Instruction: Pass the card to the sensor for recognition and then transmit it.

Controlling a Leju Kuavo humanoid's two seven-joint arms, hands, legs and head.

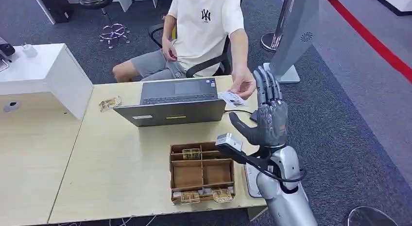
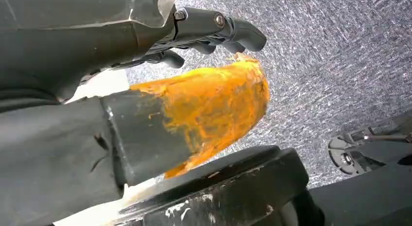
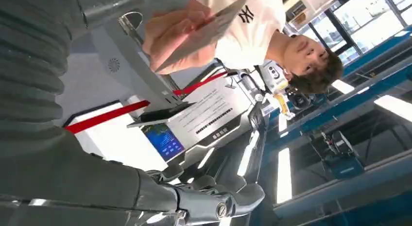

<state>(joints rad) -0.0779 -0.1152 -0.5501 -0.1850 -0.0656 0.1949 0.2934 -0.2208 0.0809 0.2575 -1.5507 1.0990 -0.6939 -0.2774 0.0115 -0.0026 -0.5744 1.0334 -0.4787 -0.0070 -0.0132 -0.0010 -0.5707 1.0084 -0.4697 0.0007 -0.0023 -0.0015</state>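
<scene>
Right robot hand (image 1: 268, 114): empty, fingers spread upright. Card (image 1: 232, 98): in person's hand (image 1: 244, 85), above worktop (image 1: 121, 158). Left robot hand (image 2: 214, 34): fingers curled, empty.

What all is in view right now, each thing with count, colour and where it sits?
card: one, white, held by the person's hand over the table's far right edge
laptop: one, grey, open, far side of the table
compartment box: one, brown, near edge of the table, small items in its far and near rows
table: one, light wood
white counter: one, far left
stool: one, black, on the grey carpet behind
person: one, cream shirt, seated behind the laptop
right hand: one, dark grey, raised, fingers apart, near the card
left hand: one, dark, above carpet
</scene>
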